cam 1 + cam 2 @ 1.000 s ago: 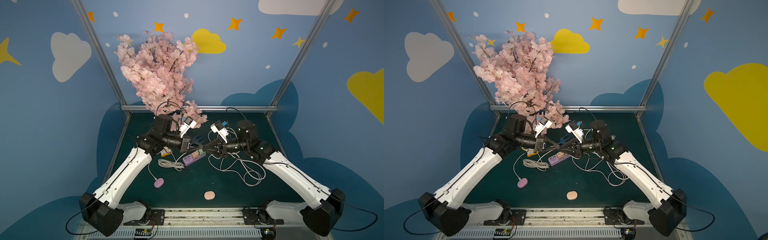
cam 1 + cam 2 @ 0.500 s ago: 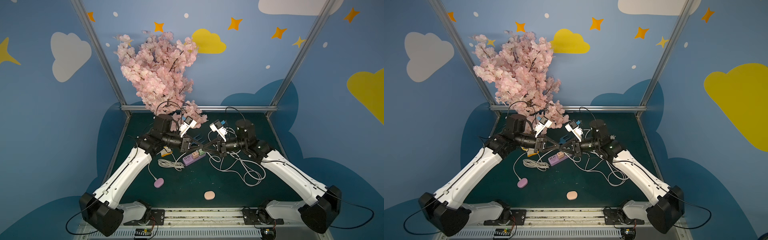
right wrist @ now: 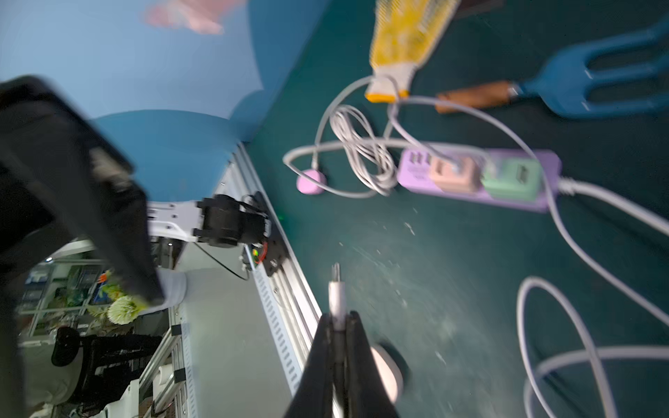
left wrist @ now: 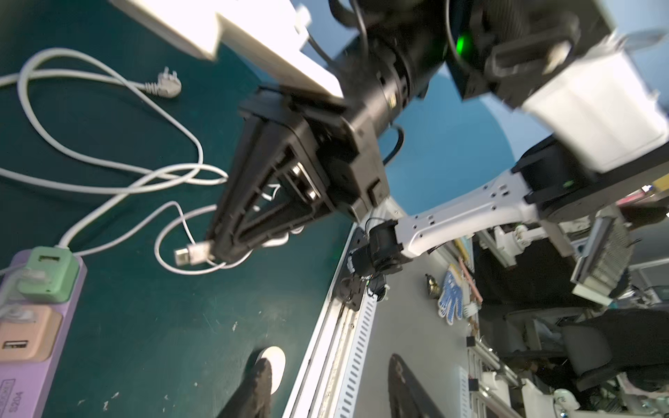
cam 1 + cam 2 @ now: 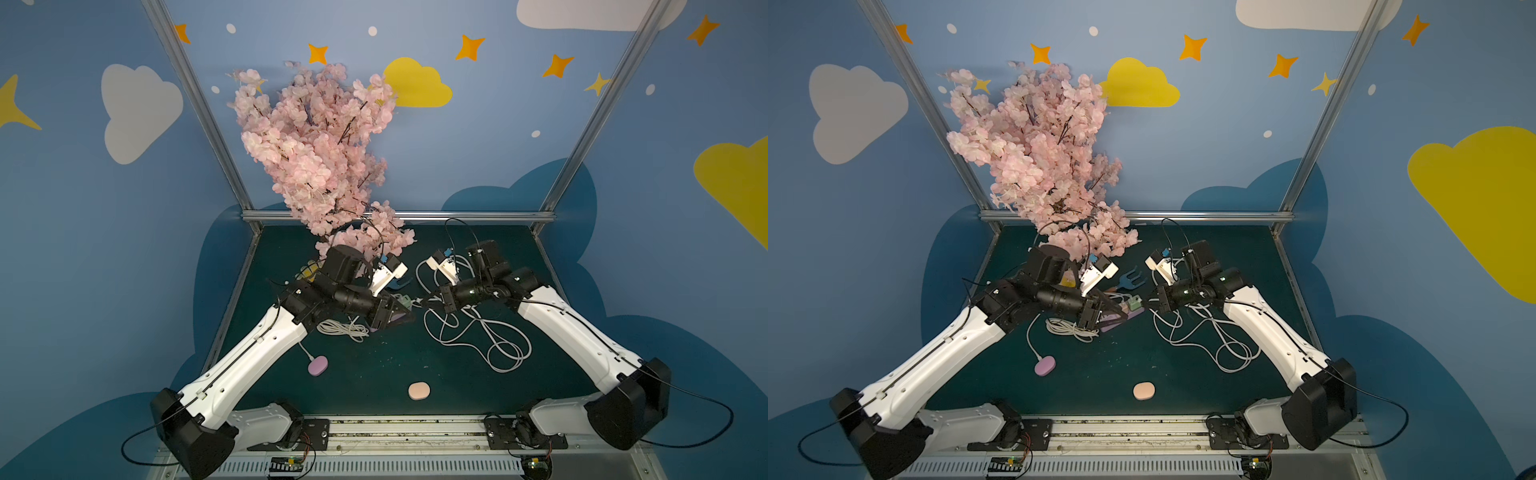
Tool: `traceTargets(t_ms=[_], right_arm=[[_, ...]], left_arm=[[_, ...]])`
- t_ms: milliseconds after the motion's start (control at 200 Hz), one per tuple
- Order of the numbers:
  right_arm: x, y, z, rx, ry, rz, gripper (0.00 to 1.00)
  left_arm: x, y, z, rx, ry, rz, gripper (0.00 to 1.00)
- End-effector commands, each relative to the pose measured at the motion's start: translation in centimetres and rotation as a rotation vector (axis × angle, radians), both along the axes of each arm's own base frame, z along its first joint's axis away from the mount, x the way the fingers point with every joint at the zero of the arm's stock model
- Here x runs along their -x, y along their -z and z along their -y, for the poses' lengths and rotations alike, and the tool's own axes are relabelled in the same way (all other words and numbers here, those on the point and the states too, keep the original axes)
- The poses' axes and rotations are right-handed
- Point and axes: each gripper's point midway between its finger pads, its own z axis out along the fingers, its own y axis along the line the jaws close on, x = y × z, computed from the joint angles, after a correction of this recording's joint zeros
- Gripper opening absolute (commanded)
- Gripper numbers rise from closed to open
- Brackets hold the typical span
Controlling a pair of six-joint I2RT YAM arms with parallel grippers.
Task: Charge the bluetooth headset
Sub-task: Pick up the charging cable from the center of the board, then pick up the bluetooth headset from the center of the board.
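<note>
left claw [image 4: 327, 389], shut a second ago, now wide, empty; right claw [image 3: 338, 325] tight on usb plug [image 3: 336, 296]

Green mat [image 5: 374, 374] w/ power strip [image 3: 412, 177], white cables [image 5: 343, 330], purple pod [image 5: 317, 366], peach pod [image 5: 419, 390].

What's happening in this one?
The right end effector is shut on the USB plug of a white cable, held above the mat near the purple power strip. The left end effector hovers open over that strip, holding nothing. The plug is not yet in the free port of the green adapter.
</note>
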Motion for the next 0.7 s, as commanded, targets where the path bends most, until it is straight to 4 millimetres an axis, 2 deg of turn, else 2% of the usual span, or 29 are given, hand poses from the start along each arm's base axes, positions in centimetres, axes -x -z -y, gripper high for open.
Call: traceTargets(t_ms=[0,265,320,395,446,601,696], right_arm=[[0.9,3.4,3.8,0.213,0.061,-0.116,0.0],[0.1,4.9,7.0,0.263,0.193,-0.204,0.0],[0.0,4.9,7.6,0.258,0.213,-0.213,0.0],[0.0,4.8,8.0,0.249,0.227,-0.222,0.0],[0.1,4.9,8.1,0.244,0.235,-0.231,0.0],[0.6,5.5,8.4,0.244,0.245,-0.256,0.0],[0.7,5.9,8.7,0.247,0.257,-0.26,0.0]], left_arm=[[0.7,5.5,-0.6,-0.191,-0.049,-0.005,0.54],[3.1,12.5,1.8,-0.382,-0.026,0.028,0.61],[4.0,14.0,2.3,-0.423,0.004,-0.001,0.53],[5.3,15.8,3.2,-0.466,0.047,-0.044,0.32],[6.4,16.8,3.7,-0.496,0.077,-0.055,0.22],[7.7,20.2,3.9,-0.583,0.113,-0.119,0.11],[8.6,21.3,4.6,-0.613,0.146,-0.146,0.06]])
